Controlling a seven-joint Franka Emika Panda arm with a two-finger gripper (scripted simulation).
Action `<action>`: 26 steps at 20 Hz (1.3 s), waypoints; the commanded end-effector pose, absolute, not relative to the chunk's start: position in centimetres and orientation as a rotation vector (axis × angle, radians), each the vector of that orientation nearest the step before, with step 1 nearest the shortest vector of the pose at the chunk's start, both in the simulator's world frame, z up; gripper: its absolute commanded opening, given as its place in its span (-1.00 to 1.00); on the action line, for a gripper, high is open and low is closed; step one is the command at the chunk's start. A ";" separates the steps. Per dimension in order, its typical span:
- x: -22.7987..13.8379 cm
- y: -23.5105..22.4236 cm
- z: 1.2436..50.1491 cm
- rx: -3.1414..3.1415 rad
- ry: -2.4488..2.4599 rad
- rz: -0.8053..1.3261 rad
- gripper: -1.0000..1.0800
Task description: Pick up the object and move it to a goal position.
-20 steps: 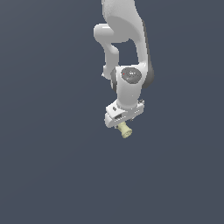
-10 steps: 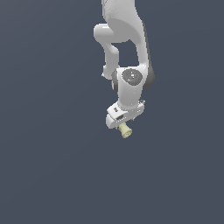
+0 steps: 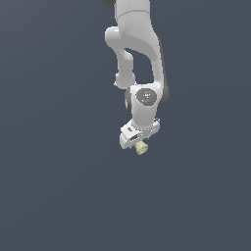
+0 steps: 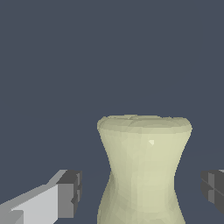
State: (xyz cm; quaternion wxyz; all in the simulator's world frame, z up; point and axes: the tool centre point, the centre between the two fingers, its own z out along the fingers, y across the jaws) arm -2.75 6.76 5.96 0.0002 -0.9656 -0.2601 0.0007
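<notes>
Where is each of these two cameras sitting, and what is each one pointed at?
Exterior view: sits off the arm, some way back, facing the white robot arm; it shows the arm's links, the pincer and the small cream spool at its tip against a plain dark background.
Wrist view: rides on the wrist, looking along the pincer; the spool stands large in the lower middle of the picture, with one dark fingertip on each side, gaps visible.
Shared: both show the spool and the pincer.

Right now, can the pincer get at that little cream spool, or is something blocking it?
Probably yes. The pincer sits right at the cream spool, and the wrist view shows the spool between the two fingertips with a gap on each side. Nothing else is in the way; it just needs to close.
</notes>
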 end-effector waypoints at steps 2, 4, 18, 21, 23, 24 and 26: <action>-2.6 6.8 5.3 -3.033 -0.818 0.000 0.92; -2.6 6.8 5.3 -3.033 -0.818 0.000 -1.00; -1.9 7.1 5.9 -3.029 -0.833 -0.035 -1.00; -0.4 7.9 7.1 -3.020 -0.861 -0.107 -1.00; 1.0 8.6 8.4 -3.008 -0.888 -0.178 -1.00; 1.8 9.0 9.2 -3.001 -0.904 -0.220 -1.00; 3.5 10.0 11.1 -2.981 -0.940 -0.316 -1.00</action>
